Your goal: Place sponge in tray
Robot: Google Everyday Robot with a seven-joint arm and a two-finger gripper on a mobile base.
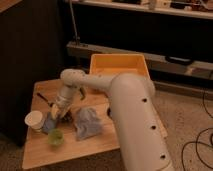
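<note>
Sponge: your likeliest candidate is the small blue piece under the gripper at the left of the table point(75, 151), though it is hard to be sure of it. It lies flat on the wood, not lifted.
Around the sponge: a white cup point(34, 120) stands just beside it toward the left edge. A crumpled grey-blue cloth point(88, 123) lies near it on the other side.
Gripper: the gripper point(58, 114) is low over the table's left part, between the cup and the cloth and right at the blue piece.
Gripper state: it stands partly open and is closing, but you cannot tell here whether it has hold of anything.
Tray: the orange tray point(120, 70) sits at the back of the table, well apart from the sponge, and looks empty.
Step in hand: by my reading you are at the reach and grasp, with nothing carried yet.
Next move: finish closing the gripper on the sponge. Keep clear of the cup and do not snag the cloth. Then lift and carry it back over the tray's near wall.
</note>
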